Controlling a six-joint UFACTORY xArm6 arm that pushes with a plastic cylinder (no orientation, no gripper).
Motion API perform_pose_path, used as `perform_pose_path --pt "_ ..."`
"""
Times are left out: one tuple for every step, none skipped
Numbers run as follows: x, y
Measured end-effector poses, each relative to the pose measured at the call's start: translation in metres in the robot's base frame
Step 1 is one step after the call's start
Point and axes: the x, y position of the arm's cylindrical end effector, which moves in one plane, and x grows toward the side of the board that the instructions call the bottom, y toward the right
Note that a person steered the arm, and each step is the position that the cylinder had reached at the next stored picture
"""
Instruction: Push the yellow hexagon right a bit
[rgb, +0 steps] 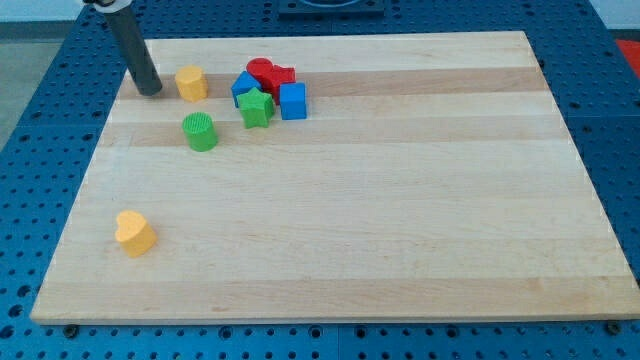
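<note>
The yellow hexagon stands on the wooden board near the view's top left. My tip rests on the board just to the hexagon's left, a small gap apart from it. To the hexagon's right lies a tight cluster: a red block, a red star, a blue block, a green star and a blue cube. A green cylinder stands below the hexagon.
A yellow heart-shaped block lies near the board's left edge, low in the view. The board rests on a blue perforated table.
</note>
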Motion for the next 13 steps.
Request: perform_pose_path --pt "-0.003 0.024" --pt "-0.003 0.024" --pt "0.01 -0.003" --pt "0.031 -0.005" --pt "0.038 -0.004" --pt "0.038 0.009" --pt "0.036 0.028" --pt "0.031 0.045" --pt "0.026 0.049" --pt "0.027 0.033" --pt "0.019 0.024" --pt "0.006 0.029" --pt "-0.003 0.045"
